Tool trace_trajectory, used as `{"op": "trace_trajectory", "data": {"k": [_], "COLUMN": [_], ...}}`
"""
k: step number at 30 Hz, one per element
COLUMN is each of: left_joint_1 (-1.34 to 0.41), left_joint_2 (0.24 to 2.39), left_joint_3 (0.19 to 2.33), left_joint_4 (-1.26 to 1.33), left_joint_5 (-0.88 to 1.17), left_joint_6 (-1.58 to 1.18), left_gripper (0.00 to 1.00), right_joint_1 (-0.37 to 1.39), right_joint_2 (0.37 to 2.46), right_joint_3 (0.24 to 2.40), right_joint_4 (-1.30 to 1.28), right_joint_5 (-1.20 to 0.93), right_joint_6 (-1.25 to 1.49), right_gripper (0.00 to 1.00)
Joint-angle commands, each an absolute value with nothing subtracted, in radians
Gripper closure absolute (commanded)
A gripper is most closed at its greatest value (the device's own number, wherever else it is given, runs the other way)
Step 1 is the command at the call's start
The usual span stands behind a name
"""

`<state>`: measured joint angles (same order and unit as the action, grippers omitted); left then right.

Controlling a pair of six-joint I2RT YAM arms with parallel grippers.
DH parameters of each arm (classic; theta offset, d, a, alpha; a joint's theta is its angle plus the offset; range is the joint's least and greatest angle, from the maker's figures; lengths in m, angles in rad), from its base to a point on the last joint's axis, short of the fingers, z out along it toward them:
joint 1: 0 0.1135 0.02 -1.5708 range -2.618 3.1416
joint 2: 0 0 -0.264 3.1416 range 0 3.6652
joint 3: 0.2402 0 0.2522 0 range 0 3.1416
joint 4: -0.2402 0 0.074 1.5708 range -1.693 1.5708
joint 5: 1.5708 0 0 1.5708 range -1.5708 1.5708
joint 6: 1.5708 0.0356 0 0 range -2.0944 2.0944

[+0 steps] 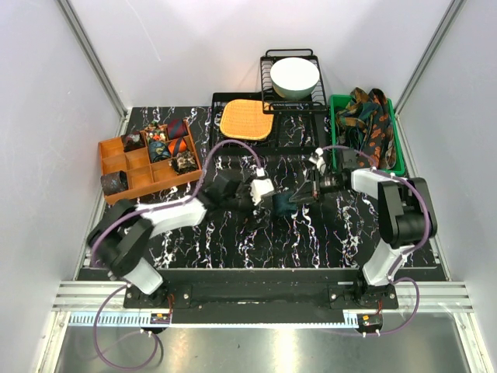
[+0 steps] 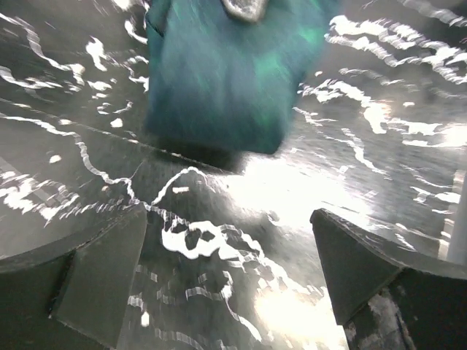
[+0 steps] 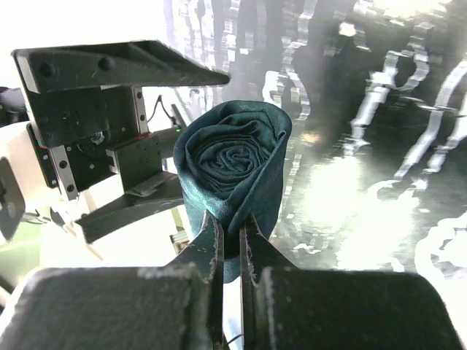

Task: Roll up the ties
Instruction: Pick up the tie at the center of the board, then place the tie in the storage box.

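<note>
A plain dark teal tie (image 1: 283, 205), rolled into a tight coil (image 3: 232, 152), sits mid-table between the two arms. My right gripper (image 3: 231, 232) is shut on the coil's lower fabric edge, and it reaches in from the right (image 1: 304, 196). My left gripper (image 1: 272, 200) is just left of the coil, open, with nothing between its fingers (image 2: 98, 281). In the left wrist view the teal roll (image 2: 226, 73) lies beyond the fingertips, apart from them. More rolled ties (image 1: 159, 144) partly fill an orange divided box. Unrolled patterned ties (image 1: 371, 116) lie in a green bin.
The orange divided box (image 1: 116, 165) stands at the left, the green bin (image 1: 397, 144) at the right rear. An orange woven mat (image 1: 246, 118) lies on a black tray behind, beside a wire rack with a white bowl (image 1: 294, 76). The table is black marble-patterned (image 1: 256, 249).
</note>
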<state>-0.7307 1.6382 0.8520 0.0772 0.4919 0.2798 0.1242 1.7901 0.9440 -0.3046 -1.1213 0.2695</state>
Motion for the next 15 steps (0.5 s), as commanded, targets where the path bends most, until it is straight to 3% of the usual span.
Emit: {"op": "trace_trajectory", "data": {"k": [1,6,12,15], "left_joint_1": [-0.709,-0.675,-0.623,-0.575], "left_joint_2": [1.406,1.206,1.072,1.032], "left_joint_3": [0.75,0.75,0.911,0.959], "left_joint_4": [0.278,0.173,-0.228,-0.29], "left_joint_5": [0.502,0.483,0.718,0.748], "left_joint_6": [0.229,0.086,0.239,0.104], "left_gripper": [0.01,0.01,0.01,0.01], "right_joint_1": [0.129,0.127,0.129,0.135], "right_joint_2": [1.658,1.537,1.433,1.385], "right_joint_3": [0.948,0.969,1.012,1.026], "right_joint_4": [-0.327,-0.331,-0.33,-0.328], "right_joint_5": [-1.196,-1.256,-1.325,-1.342], "right_joint_6": [0.294,0.386,0.466,0.482], "right_gripper": [1.0,1.0,1.0,1.0]}}
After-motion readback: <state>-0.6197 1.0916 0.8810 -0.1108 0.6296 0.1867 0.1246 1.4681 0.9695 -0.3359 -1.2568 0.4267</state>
